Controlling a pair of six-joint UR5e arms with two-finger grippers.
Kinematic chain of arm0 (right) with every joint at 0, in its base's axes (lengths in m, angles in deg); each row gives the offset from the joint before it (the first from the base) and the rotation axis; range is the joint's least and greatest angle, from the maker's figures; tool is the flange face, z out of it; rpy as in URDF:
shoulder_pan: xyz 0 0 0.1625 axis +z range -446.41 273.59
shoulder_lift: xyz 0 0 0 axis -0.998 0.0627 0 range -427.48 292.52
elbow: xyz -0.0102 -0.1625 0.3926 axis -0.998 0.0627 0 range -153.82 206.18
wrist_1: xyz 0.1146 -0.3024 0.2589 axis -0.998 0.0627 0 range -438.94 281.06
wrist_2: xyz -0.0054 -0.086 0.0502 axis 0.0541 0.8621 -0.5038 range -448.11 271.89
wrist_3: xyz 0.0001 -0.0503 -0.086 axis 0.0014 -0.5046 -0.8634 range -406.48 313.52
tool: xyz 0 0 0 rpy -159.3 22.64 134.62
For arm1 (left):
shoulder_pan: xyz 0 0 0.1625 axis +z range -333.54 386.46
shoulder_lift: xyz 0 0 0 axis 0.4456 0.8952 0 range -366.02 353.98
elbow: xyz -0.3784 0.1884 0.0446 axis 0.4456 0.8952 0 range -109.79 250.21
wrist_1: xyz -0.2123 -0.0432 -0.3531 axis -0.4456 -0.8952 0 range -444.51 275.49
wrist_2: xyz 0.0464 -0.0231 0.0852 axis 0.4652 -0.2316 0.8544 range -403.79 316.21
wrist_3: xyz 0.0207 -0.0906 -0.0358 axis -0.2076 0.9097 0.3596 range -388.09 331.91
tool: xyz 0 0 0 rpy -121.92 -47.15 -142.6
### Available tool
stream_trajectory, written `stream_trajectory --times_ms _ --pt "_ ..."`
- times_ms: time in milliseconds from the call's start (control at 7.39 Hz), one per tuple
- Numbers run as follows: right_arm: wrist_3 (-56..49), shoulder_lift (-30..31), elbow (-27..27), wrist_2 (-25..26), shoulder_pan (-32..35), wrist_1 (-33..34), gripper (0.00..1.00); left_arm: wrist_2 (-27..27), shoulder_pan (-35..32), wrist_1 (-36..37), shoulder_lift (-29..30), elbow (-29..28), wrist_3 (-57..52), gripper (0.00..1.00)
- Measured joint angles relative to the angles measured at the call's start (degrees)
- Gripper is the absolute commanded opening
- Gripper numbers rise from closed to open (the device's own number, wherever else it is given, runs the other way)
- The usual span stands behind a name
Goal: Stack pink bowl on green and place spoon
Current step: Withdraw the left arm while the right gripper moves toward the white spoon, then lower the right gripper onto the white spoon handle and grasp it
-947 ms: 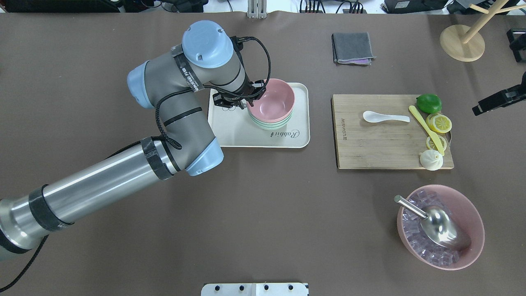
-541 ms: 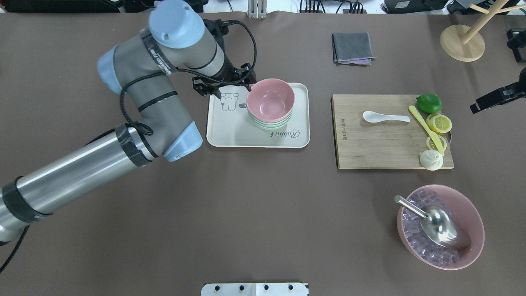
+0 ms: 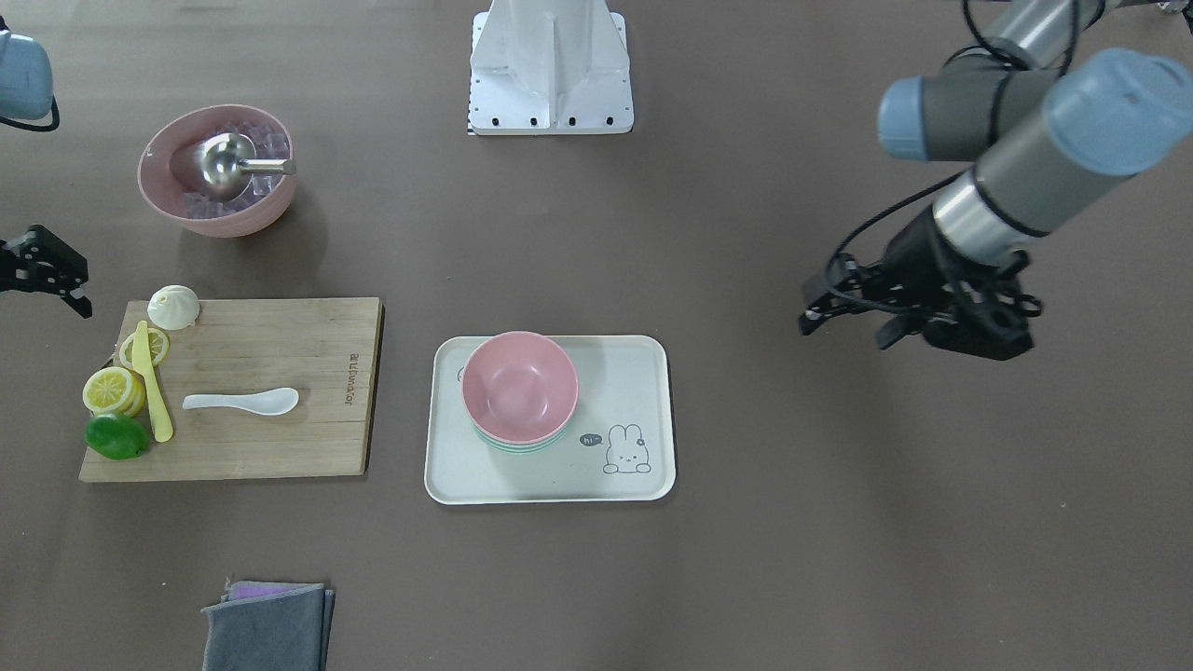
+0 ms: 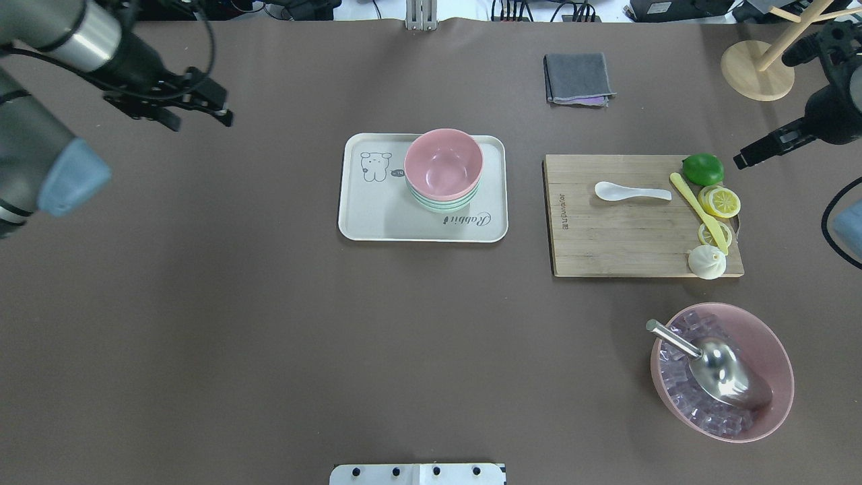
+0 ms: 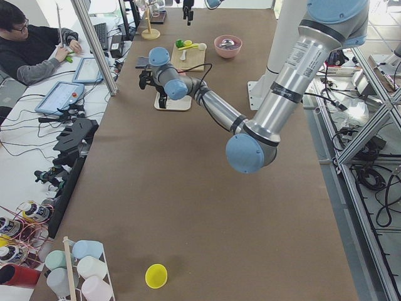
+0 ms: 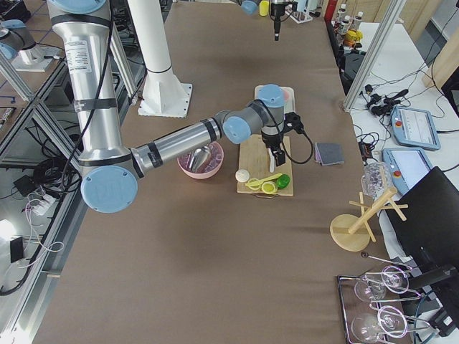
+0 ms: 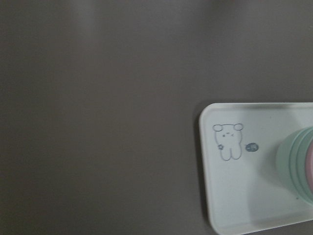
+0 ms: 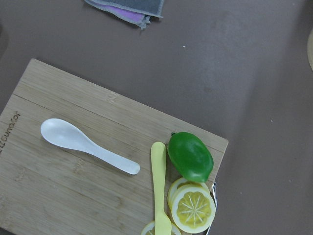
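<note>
The pink bowl [image 4: 443, 164] sits nested on top of the green bowls [image 4: 441, 203] on the cream tray [image 4: 377, 219]; the stack also shows in the front view [image 3: 519, 384]. The white spoon [image 4: 632, 193] lies on the wooden cutting board [image 4: 606, 242], bowl end to the left, and shows in the right wrist view [image 8: 83, 144]. My left gripper [image 4: 201, 121] is open and empty, well left of the tray, above the table. My right gripper [image 4: 744, 160] hovers just past the board's right end near the lime and looks open and empty.
On the board lie a lime [image 4: 703, 168], lemon slices [image 4: 719, 202], a yellow knife [image 4: 697, 209] and a dumpling [image 4: 707, 261]. A pink bowl of ice with a metal scoop [image 4: 722, 370] stands at the front right. A grey cloth [image 4: 578, 79] and a wooden stand [image 4: 757, 69] are at the back.
My left gripper has let go of the pink bowl and drawn far left and back from the tray. My right gripper has shifted slightly left and back.
</note>
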Motion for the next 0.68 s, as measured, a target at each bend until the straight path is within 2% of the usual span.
stream_trajectory --times_ms 271,541,676 --pt "-4.53 -3.58 1.85 3.69 -3.32 -0.04 1.0 -5.75 -10.07 0.69 -10.0 0.41 -20.65 0.99" --pt "-12.1 -8.44 7.8 4.6 -4.78 -0.7 1.0 -6.84 -18.26 2.55 -17.35 -2.27 -41.74 0.99" --pt "-14.55 -10.73 12.5 4.57 -5.85 -3.94 1.0 -6.93 -21.8 4.77 -18.91 -4.01 -51.06 0.99"
